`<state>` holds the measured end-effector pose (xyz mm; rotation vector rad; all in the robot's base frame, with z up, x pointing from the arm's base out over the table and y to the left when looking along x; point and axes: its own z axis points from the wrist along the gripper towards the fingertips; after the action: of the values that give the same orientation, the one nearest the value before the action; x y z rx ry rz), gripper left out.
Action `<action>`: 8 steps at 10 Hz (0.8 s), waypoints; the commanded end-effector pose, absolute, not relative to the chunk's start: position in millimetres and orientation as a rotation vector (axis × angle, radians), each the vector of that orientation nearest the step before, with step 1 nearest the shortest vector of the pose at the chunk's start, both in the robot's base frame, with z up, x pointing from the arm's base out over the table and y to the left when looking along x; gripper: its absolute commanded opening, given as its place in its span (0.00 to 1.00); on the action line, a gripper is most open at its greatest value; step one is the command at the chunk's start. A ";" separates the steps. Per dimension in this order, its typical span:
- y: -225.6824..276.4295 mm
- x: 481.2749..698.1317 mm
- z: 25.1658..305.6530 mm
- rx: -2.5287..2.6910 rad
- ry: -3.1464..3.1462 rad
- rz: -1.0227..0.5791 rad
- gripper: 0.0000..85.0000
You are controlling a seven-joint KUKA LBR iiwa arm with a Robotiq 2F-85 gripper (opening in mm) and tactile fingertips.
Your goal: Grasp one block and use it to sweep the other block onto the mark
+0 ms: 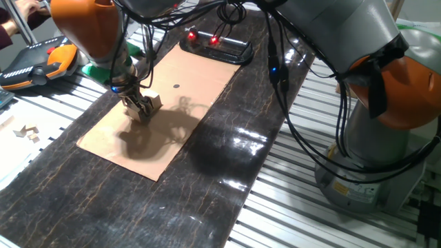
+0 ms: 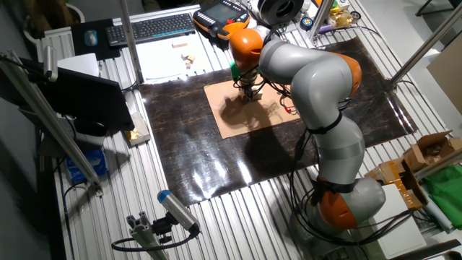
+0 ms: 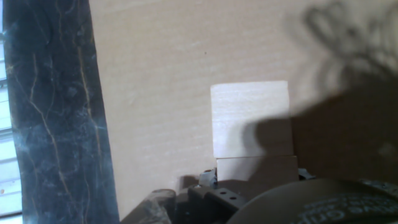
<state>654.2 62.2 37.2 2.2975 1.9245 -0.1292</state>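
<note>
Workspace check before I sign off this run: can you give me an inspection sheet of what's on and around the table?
Surface: tan cardboard sheet on a dark marbled mat, over a slatted aluminium table.
Job's things: two pale wooden blocks; one ahead of the fingers, the other at them. Tiny black dot mark apart from both.
Clutter: wooden bits off the mat.
Gripper: two-finger gripper low on the cardboard; closure unclear.
Cables: black bundle hanging along the arm.
Surroundings: keyboard, orange pendant.
</note>
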 end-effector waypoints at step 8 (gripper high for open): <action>51.5 651.6 37.5 2.288 1.931 -0.127 0.01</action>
<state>651.6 51.4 37.5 2.2889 1.9308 -0.1272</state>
